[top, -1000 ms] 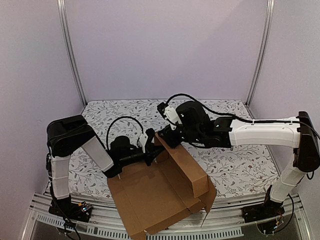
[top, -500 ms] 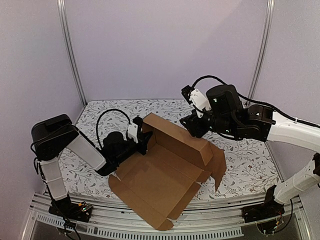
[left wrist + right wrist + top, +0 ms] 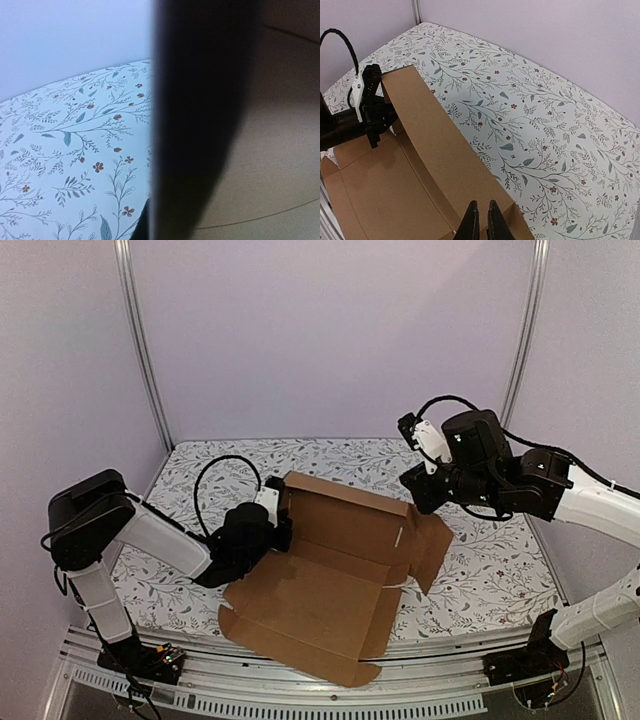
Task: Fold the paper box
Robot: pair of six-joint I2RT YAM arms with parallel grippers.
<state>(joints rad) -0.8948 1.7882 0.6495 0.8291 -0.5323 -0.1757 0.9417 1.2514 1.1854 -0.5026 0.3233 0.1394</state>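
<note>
The paper box (image 3: 320, 590) is brown cardboard lying opened out on the table, with its back wall (image 3: 345, 515) standing and a side flap (image 3: 432, 545) hanging at the right. My left gripper (image 3: 278, 527) is low at the wall's left end and shut on it; the right wrist view shows that left gripper (image 3: 379, 116) pinching the corner of the box (image 3: 435, 140). In the left wrist view a dark blur fills the middle, with cardboard (image 3: 285, 150) to its right. My right gripper (image 3: 413, 497) hovers above the wall's right end, its fingertips (image 3: 481, 218) nearly together and holding nothing.
A floral tablecloth (image 3: 480, 570) covers the table. Metal posts (image 3: 140, 340) (image 3: 525, 340) stand at the back corners against purple walls. The box's near corner overhangs the front rail (image 3: 450, 685).
My right gripper let go of the box, opened, then closed while rising to the right. The box swung round and settled flatter. My left arm drew back left, still holding the wall.
</note>
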